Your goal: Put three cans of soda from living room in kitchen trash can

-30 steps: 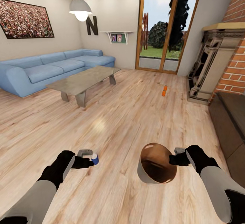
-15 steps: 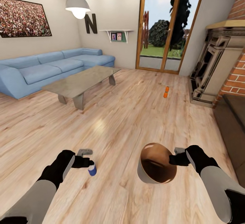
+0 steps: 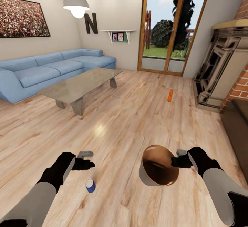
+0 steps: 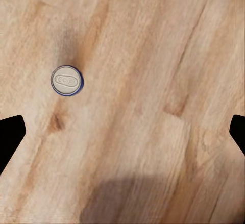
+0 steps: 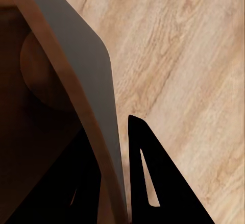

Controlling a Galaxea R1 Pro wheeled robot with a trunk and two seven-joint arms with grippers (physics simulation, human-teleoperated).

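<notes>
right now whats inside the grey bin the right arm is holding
The light grey tapered bin shows only its coppery brown inner wall and base, no cans. Its near rim hides part of the interior, so that part cannot be checked.

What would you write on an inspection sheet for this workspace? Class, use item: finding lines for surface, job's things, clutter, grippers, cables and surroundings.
Surface: light wood floor.
Job's things: blue can upright on the floor below the left gripper; two orange cans far off near the fireplace; trash can held tilted, brown inside showing.
Clutter: nothing seen.
Grippers: left open, fingers spread, holding nothing; right gripper clamped on the trash can's rim.
Cables: nothing seen.
Surroundings: blue sofa, coffee table, glazed doors.
</notes>
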